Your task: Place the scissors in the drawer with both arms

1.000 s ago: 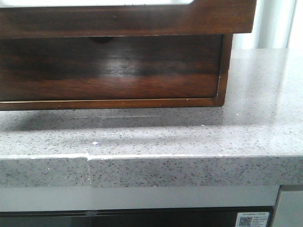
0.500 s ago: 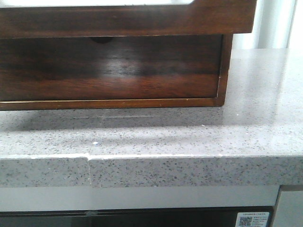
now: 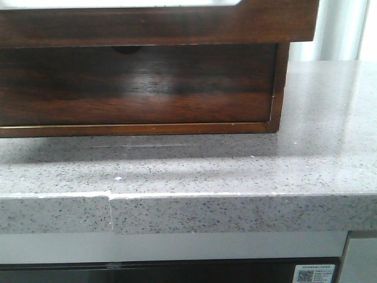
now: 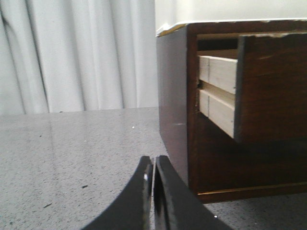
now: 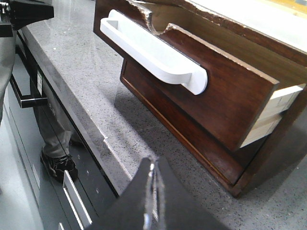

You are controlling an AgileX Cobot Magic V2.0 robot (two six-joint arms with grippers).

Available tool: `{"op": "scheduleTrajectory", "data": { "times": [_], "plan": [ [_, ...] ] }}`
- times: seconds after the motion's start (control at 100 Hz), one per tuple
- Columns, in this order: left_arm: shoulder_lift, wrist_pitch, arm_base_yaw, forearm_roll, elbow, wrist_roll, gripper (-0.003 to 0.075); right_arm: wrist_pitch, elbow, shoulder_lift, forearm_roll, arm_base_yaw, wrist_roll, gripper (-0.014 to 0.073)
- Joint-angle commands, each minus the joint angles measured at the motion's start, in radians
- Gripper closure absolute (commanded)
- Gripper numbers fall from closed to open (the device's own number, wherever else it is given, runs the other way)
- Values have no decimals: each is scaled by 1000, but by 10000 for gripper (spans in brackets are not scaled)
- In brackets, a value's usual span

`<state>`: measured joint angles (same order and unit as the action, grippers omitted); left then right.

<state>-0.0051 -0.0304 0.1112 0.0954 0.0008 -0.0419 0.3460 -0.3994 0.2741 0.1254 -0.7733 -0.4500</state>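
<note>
The drawer [image 3: 147, 23] is cut off by the front view's top edge, its inside hidden.

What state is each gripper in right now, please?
Left black two-finger gripper: shut, holding nothing visible.
Right black two-finger gripper: shut, holding nothing visible.

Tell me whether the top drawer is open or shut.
Open. The drawer juts forward past the cabinet front, its pale wooden side exposed, overhanging the lower drawer.
</note>
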Motion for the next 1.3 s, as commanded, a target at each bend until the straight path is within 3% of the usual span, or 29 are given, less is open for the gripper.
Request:
{"op": "scheduleTrajectory", "data": {
  "times": [0.0,0.16,0.68,1.29],
  "plan": [
    [-26,-41,-9,-14,19,-6,742,-73,-25,6,5,6,3,641],
    [-28,46,-10,-84,19,-6,742,-73,-25,6,5,6,3,641],
    [-28,285,-10,-68,21,2,742,-73,-25,6,5,6,3,641],
    [-28,285,-10,-68,21,2,742,-73,-25,6,5,6,3,641]
  ]
}}
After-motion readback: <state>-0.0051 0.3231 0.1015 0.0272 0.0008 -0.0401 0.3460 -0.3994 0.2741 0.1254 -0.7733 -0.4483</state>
